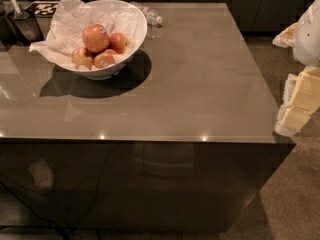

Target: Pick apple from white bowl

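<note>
Barely begun: large red-orange apple untouched in glossy white bowl, far left; pale gripper well apart at right edge, open and empty.

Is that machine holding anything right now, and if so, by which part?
Nothing, as far as shows. The gripper hangs beyond the right edge of the table, far from the white bowl, where the apple sits untouched.
</note>
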Motion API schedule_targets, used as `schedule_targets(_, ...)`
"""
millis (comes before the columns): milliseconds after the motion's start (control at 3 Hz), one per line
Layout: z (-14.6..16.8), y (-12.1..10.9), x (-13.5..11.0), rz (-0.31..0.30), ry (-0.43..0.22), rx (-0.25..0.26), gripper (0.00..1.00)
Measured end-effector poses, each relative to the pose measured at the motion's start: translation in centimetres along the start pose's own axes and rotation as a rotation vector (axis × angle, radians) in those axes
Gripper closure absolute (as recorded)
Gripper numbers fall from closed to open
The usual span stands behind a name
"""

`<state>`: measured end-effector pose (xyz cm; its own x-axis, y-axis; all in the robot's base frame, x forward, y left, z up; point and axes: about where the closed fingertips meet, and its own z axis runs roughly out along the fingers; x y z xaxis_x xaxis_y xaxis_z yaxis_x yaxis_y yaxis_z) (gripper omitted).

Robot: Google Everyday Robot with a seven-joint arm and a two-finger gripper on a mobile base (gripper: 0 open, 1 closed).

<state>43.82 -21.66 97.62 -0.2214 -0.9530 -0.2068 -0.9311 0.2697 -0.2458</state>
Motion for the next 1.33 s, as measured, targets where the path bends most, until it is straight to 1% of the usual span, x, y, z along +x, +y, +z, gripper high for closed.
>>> schedule_targets(333, 0.0, 0.0, 0.0, 0.0, 0.0, 0.0, 0.0)
schedule_targets(667, 0.6, -1.3, -3.0, -0.059, 0.023, -0.004, 0.0)
schedule_targets(1000, 0.6, -1.4, -3.0, -0.06, 0.023, -0.004, 0.0)
schedule_targets(1333, -0.1, -2.9, -7.1, -0.086, -0.035, 0.037, 0.0)
